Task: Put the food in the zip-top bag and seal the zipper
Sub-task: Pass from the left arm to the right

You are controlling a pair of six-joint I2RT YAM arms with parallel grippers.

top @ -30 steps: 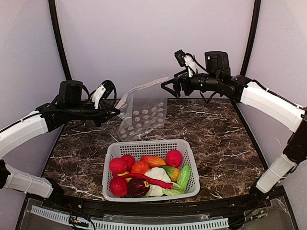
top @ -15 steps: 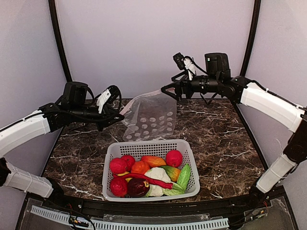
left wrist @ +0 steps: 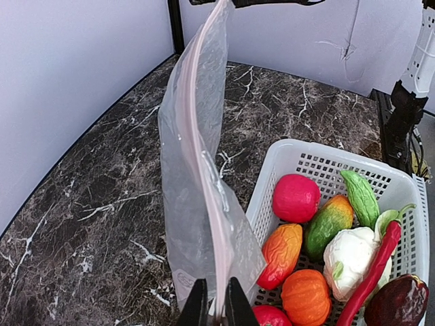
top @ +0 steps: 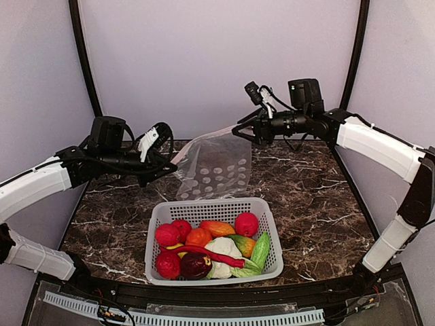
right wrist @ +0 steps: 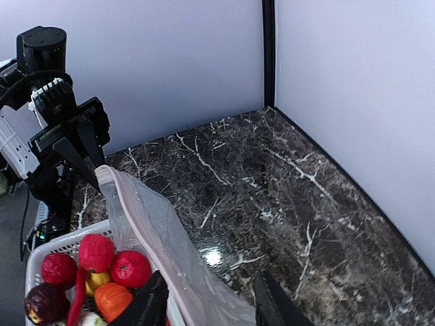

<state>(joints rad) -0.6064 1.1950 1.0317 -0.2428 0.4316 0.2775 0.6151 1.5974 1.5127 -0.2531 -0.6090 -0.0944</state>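
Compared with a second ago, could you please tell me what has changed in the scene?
The left gripper, shut on a corner of the zip-top bag, moved slightly toward the right arm, carrying the bag along. The right gripper narrowed its wide-open jaws around the bag's opposite top corner; they are still apart. The basket and the food in it stayed put.

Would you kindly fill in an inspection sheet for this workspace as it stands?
Surface: dark marble table.
Job's things: zip-top bag held up, apparently empty; food all in the white basket.
Clutter: nothing seen.
Grippers: left gripper, jaws shut on the zipper; right gripper, jaws open around the bag's far corner.
Cables: black cables loop at the wrists.
Surroundings: pale walls.
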